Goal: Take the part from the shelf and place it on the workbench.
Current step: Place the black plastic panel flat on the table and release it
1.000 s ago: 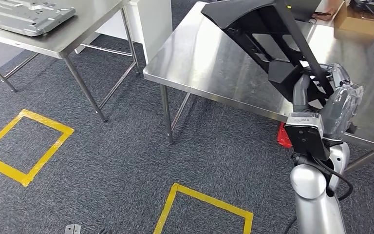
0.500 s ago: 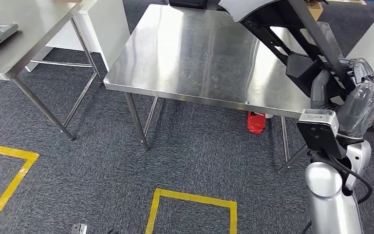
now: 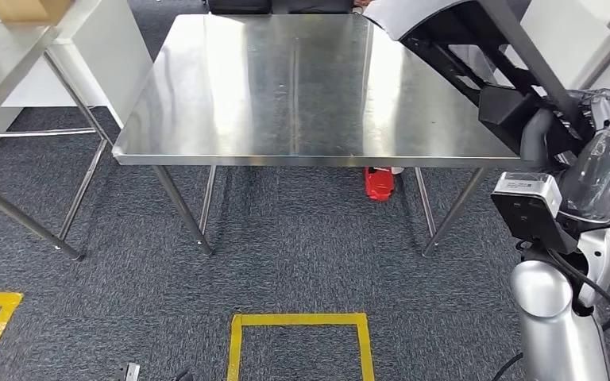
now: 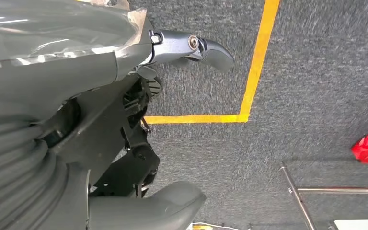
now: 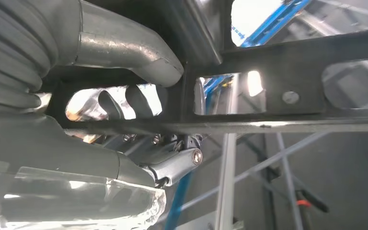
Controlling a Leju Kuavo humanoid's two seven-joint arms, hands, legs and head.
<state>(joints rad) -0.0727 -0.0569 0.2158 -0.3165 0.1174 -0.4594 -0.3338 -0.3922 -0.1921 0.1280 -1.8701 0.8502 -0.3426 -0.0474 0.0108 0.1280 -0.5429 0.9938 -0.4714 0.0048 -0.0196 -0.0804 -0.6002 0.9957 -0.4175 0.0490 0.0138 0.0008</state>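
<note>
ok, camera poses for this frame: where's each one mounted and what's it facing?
Head: high on the body, looking down at the steel workbench; right hand grips the black part.
Left wrist: behind the hanging left hand, facing carpet and yellow tape.
Right wrist: behind the right hand, facing the part's frame.
Shared: head and left wrist both show the red object.

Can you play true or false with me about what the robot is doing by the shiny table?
1. The right robot hand holds a long black metal frame part. True.
2. The part lies flat on the shiny steel workbench. False: it is held tilted above the workbench's right side.
3. A small red object sits on the floor under the workbench. True.
4. The left robot hand holds a box. False: it holds nothing and hangs over grey carpet with yellow tape lines.
</note>
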